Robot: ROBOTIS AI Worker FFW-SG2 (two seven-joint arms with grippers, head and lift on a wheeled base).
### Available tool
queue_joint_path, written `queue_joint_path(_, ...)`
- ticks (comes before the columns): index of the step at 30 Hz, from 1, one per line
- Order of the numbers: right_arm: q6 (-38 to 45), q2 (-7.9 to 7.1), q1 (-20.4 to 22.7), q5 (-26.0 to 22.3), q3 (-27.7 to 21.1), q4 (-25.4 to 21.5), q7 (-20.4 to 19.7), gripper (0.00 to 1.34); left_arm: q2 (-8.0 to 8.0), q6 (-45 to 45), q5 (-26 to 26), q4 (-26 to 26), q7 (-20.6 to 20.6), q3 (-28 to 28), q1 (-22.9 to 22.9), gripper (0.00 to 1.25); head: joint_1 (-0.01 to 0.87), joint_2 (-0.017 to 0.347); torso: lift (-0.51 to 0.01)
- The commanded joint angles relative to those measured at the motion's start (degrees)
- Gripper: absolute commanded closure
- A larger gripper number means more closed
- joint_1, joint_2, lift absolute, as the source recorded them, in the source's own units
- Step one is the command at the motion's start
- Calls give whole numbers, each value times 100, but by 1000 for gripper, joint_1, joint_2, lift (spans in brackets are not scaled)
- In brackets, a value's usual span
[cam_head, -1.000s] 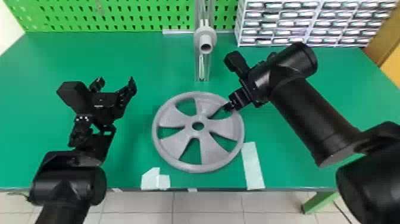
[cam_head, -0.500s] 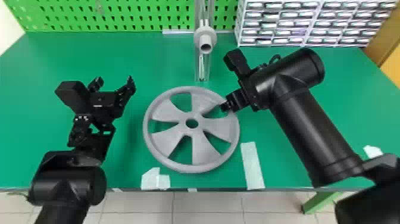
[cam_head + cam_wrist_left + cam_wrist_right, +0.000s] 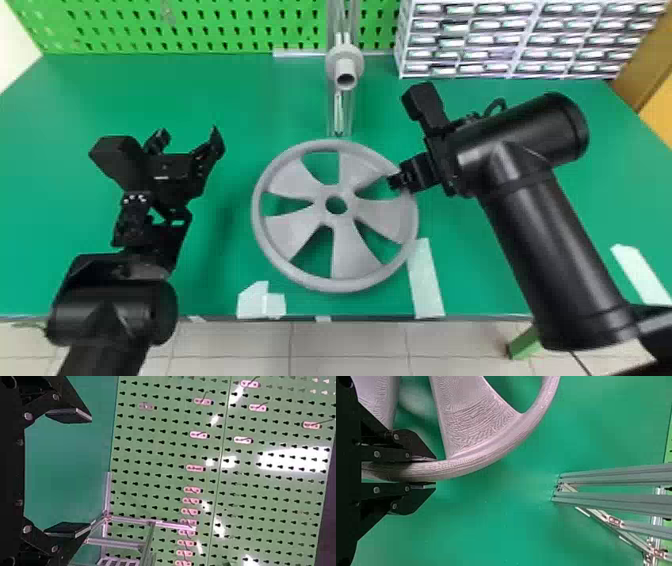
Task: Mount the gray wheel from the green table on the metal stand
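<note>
The gray wheel [image 3: 345, 255] is over the green table's middle, its right rim in my right gripper [image 3: 395, 182]. From the right wrist view, the rim of the wheel [image 3: 474, 464] runs between the two closed-in fingers of my right gripper [image 3: 427, 473]. Behind the wheel stands the metal stand [image 3: 340, 112], with a gray hub and round peg [image 3: 345, 75] facing forward. At the table's left, apart from the wheel, my left gripper [image 3: 187, 137] is open and holds nothing; in its wrist view the left gripper [image 3: 79, 473] has its fingers wide apart.
The green table [image 3: 225, 95] bears tape pieces [image 3: 425, 280] along its front edge. Behind it are a green pegboard [image 3: 200, 27] and, back right, a rack of small drawers [image 3: 500, 40].
With the rim held, the right gripper and wheel have shifted slightly right and the wheel has turned a little; it looks slightly larger. The left arm has hardly moved.
</note>
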Motion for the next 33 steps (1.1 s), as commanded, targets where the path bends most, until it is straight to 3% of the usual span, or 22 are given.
queue_joint_path(1,161,-45,249,77,-66,-493,0,1026,0,0,9,-3,8,16,12,306,868,52,-93)
queue_joint_path(17,108,-10,1119,429,-321,-1864,-132,1033,0,0,44,-47,87,51,48,308,868,52,-93)
queue_joint_path(33,-991,96,1743,86,-761,-2330,-386,1039,0,0,79,-91,122,95,83,309,868,52,-93)
